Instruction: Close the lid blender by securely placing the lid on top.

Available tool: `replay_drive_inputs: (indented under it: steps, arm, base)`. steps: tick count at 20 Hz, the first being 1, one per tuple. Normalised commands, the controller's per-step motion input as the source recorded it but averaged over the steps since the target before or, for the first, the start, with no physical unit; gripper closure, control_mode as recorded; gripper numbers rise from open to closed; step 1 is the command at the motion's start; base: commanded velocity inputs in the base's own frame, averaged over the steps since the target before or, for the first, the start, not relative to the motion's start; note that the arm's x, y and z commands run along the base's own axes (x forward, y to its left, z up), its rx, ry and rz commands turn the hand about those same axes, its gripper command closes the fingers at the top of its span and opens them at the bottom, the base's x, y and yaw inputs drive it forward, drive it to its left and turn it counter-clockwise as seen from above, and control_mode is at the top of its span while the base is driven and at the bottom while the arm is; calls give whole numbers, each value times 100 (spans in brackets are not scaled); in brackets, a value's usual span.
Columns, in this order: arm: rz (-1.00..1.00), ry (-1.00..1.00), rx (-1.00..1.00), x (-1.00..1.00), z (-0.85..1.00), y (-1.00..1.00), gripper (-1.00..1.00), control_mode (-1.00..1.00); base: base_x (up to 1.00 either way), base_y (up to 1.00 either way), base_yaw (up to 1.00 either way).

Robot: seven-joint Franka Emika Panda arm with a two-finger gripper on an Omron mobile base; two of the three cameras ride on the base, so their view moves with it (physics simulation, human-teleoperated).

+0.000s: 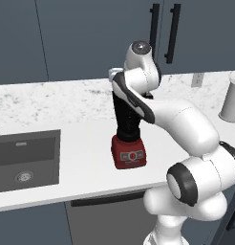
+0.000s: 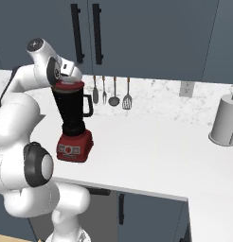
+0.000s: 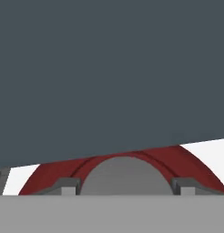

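The blender stands on the white counter: a dark jar with a side handle on a red base. In the left base view my arm covers the top of the jar. The red lid sits level on the jar's mouth. My gripper hangs straight over it, pointing down. In the hand view the lid curves as a red arc around its grey knob. My gripper is open above that knob.
A pale grey cylindrical container stands at the far right of the counter. Several utensils hang on the back wall behind the blender. A sink is sunk into the counter to the left. Dark cabinets hang above.
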Motion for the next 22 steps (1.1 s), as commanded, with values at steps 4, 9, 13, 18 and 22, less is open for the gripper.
replay_drive_inputs:
  steps: [4, 9, 13, 18, 22]
  arm:
    - [0, -21, 0, 0, -18, 0, 100, -100]
    - [0, -15, -2, 0, -33, 2, 100, -100]
    - [0, -1, -5, 0, -50, 7, 100, -100]
    - [0, 0, -8, 0, -57, 11, -100, -100]
    - [0, 4, -8, -8, -41, 2, -100, -100]
  base:
    - [0, 0, 0]
    - [0, 0, 0]
    - [0, 0, 0]
    - [0, 0, 0]
    - [0, 0, 0]
